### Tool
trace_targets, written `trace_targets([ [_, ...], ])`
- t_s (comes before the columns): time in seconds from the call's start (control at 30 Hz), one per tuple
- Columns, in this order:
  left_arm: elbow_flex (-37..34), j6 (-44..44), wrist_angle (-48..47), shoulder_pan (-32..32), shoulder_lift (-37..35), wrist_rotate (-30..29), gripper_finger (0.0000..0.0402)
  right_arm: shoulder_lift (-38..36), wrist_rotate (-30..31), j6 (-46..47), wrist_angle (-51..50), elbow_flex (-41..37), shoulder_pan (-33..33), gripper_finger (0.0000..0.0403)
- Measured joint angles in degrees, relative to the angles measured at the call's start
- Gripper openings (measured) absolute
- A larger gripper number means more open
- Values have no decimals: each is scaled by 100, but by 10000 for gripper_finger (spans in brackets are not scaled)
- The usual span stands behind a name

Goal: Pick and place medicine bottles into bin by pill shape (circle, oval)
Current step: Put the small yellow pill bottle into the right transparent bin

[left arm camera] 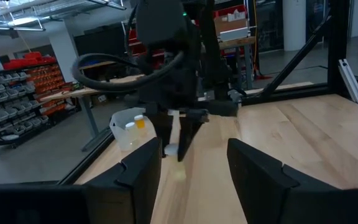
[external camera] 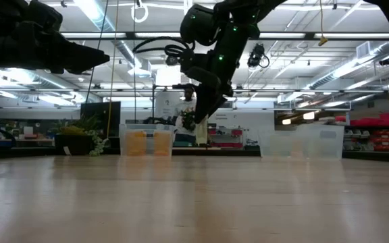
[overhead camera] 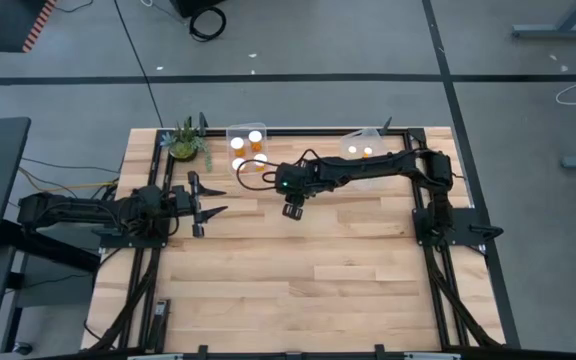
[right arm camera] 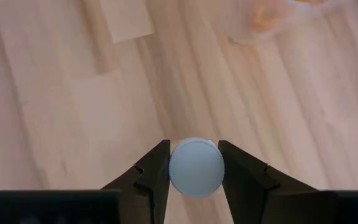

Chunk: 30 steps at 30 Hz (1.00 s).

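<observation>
My right gripper [overhead camera: 293, 209] hangs over the middle of the table, in front of the two bins, shut on a medicine bottle whose round white cap [right arm camera: 196, 167] fills the gap between the fingers. The cap hides the bottle's body in the right wrist view. The left wrist view shows that gripper with the pale bottle [left arm camera: 174, 132] below it. My left gripper [overhead camera: 206, 200] waits at the table's left side, level and open, with nothing between its fingers [left arm camera: 143, 171]. More orange bottles with white caps stand in the left bin [overhead camera: 230, 131] and the right bin [overhead camera: 352, 136]. My right gripper pinches the bottle's white cap [right arm camera: 174, 168] by its round side, one finger on each side of it. The fingers come from above, slanting steeply down. The bottle is lifted clear of the table [external camera: 201, 131], its cap toward the wrist and its body below, hidden.
Two clear bins stand along the far edge [external camera: 147, 142] [external camera: 302, 142]. A small potted plant [overhead camera: 185, 140] sits at the far left corner. A black frame rims the table. Bare wood lies between the grippers and the near edge.
</observation>
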Motion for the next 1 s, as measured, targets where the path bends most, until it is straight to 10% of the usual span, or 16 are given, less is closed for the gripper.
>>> trace_targets([
  [1.0,0,-1,1,0,0,0,190,-572,1560,1436,-2304,0,-760,135],
])
